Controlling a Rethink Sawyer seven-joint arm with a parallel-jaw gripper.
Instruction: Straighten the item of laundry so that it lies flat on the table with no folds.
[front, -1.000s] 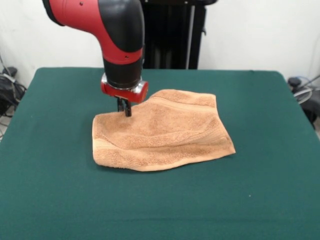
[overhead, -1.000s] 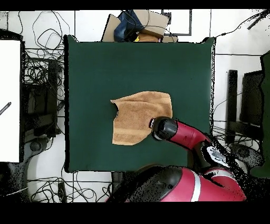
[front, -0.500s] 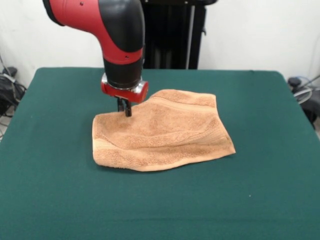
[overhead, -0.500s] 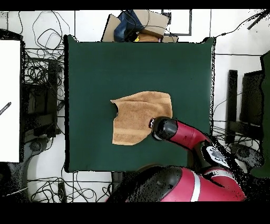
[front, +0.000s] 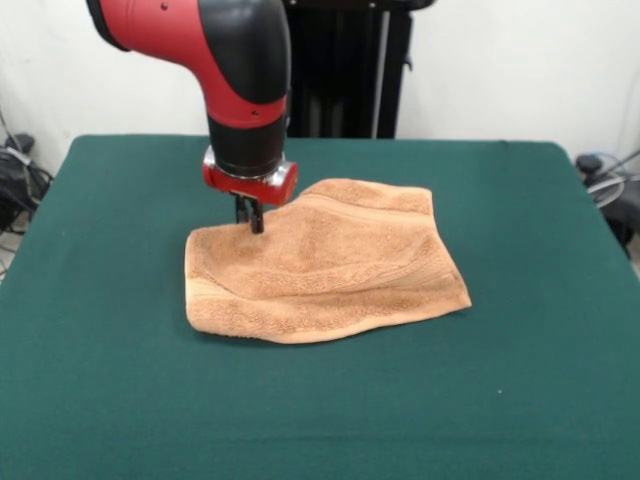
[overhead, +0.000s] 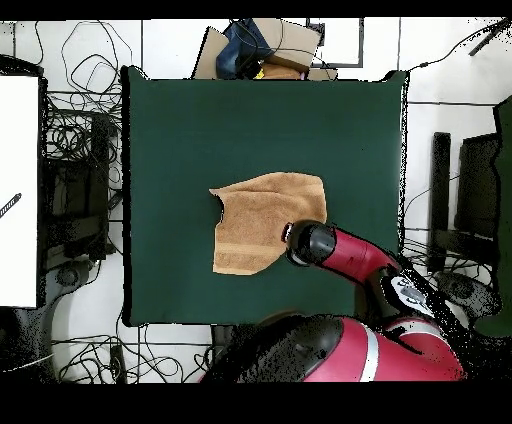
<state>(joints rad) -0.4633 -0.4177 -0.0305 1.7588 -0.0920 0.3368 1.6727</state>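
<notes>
Green table (front: 110, 380); fingers (front: 250, 216) together, pinching towel (front: 330, 265) edge.

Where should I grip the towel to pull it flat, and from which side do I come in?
Probably the far-left corner in the front view, where the gripper already sits on the towel. Come straight down from above: the cloth lies low on the table, so only a top pinch catches it. The towel looks folded over with a curved near edge, so drawing that corner outward should open it.

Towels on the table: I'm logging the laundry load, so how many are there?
1. The towel lies mid-table, rumpled, with the gripper at its far edge. Nothing suggests another underneath.
</notes>
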